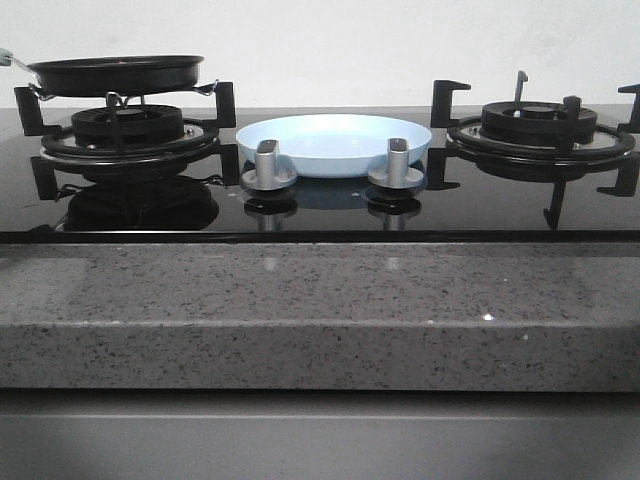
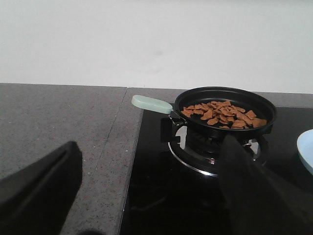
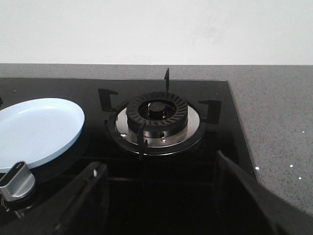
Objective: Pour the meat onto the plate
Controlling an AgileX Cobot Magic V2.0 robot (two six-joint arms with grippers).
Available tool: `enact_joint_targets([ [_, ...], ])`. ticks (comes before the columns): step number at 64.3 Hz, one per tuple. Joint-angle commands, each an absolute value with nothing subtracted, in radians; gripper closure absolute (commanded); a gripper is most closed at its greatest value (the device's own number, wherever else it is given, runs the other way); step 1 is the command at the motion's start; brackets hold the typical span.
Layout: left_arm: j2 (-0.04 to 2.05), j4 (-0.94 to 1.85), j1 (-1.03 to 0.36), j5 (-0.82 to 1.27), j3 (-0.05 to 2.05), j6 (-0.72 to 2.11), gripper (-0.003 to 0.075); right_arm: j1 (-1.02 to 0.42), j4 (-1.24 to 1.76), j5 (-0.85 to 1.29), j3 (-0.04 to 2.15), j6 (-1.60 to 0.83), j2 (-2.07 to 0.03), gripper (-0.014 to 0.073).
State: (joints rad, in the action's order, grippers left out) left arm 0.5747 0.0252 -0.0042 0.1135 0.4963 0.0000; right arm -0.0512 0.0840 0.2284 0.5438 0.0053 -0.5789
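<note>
Black stove top holds a pan (image 2: 227,110) of meat (image 2: 222,114); the left gripper hangs open, the right part open, both holding nothing. Next, grab the pan handle (image 2: 151,103), tip onto the plate (image 1: 333,142).

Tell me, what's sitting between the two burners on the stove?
The pale-blue plate, empty, with two silver knobs in front of it, shown best in the front view.

The front view looks low and level across the speckled grey stone surface (image 1: 320,330); the left wrist view looks down at the black frying pan (image 2: 227,110); both wrist views and the front share the round pale-blue glossy plate (image 3: 36,129).
</note>
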Motion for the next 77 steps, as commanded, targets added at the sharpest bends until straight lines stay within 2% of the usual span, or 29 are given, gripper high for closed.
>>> enact_joint_targets([
  [1,0.582,0.034,-0.003,0.025,0.536,-0.017,0.0153,-0.05,0.091,0.136,0.608,0.0,-0.642,0.0132],
  [19,0.582,0.034,-0.003,0.025,0.536,-0.017,0.0153,-0.07,0.092,0.333,0.883,0.0,-0.965,0.0132],
  [50,0.582,0.034,-0.003,0.025,0.536,-0.017,0.0153,-0.243,0.099,0.816,1.548,-0.01,-1.587,0.0132],
  [67,0.582,0.034,-0.003,0.025,0.536,-0.017,0.0153,-0.253,0.16,1.055,1.949,-0.012,-1.889,0.0132],
  [77,0.582,0.034,-0.003,0.025,0.536,-0.017,0.0153,-0.253,0.161,1.16,2.106,-0.012,-2.023,0.0132],
])
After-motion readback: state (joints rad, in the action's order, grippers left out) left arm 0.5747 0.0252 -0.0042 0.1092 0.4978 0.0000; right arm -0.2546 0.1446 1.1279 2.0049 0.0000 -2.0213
